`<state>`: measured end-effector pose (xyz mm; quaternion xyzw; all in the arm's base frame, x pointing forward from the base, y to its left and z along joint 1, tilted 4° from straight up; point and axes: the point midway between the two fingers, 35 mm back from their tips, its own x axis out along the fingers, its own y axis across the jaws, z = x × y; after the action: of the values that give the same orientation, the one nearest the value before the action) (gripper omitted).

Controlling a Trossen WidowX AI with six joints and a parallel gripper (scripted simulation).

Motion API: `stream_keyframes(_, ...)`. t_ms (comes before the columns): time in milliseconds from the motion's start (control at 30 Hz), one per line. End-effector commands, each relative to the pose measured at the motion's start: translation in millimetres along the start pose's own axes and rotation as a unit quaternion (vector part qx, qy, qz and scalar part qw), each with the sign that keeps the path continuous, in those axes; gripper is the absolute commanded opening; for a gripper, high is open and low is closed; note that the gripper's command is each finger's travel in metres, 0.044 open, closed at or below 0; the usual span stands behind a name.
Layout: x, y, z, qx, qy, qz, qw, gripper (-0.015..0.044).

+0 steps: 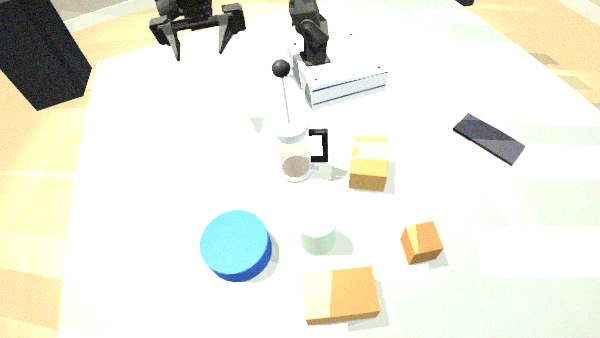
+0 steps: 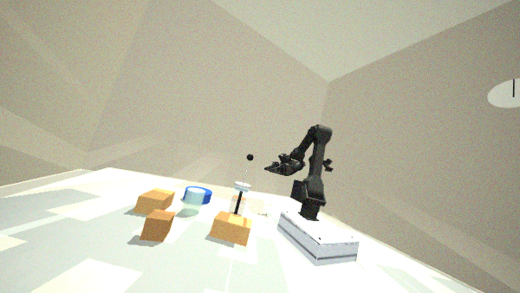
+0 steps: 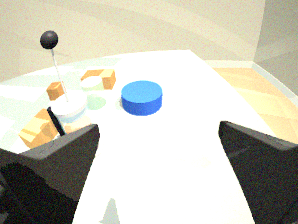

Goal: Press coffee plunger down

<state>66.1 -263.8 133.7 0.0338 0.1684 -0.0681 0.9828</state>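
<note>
- Nothing of the pressing looks done yet; the plunger knob stands high on its thin rod above the coffee press, which sits upright mid-table beside a yellow box
- The gripper is spread wide and holds nothing; it hangs well apart from the knob, off to one side, at what seems roughly knob height in the dim exterior view
- Left, by my judgement: reach the knob, push it fully down, release

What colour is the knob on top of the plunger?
Black, or very dark grey; the knob shows best in the top view.
</note>
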Motion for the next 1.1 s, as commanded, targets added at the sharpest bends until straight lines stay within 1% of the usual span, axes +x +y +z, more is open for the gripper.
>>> stream_keyframes(0, 0.7, 0.6, 0.4, 0.001, 0.002, 0.002, 1.000, 0.0426)
stream_keyframes(33, 1.9, 1.6, 1.1, 0.001, 0.006, 0.004, 1.000, 0.0440)
stream_keyframes(133, 9.2, 8.2, 5.9, 0.005, 0.031, 0.020, 0.999, 0.0440)
stream_keyframes(300, 36.5, 36.3, 26.4, 0.009, 0.131, 0.055, 0.990, 0.0440)
stream_keyframes(433, 53.2, 57.6, 45.5, 0.008, 0.201, 0.038, 0.979, 0.0440)
stream_keyframes(533, 62.7, 74.1, 61.9, 0.009, 0.231, 0.007, 0.973, 0.0440)
stream_keyframes(767, 73.1, 112.6, 101.3, 0.009, 0.219, -0.064, 0.974, 0.0440)
stream_keyframes(900, 73.3, 129.7, 120.7, 0.023, 0.188, -0.096, 0.977, 0.0440)
stream_keyframes(1067, 69.0, 151.7, 145.6, 0.051, 0.130, -0.125, 0.982, 0.0440)
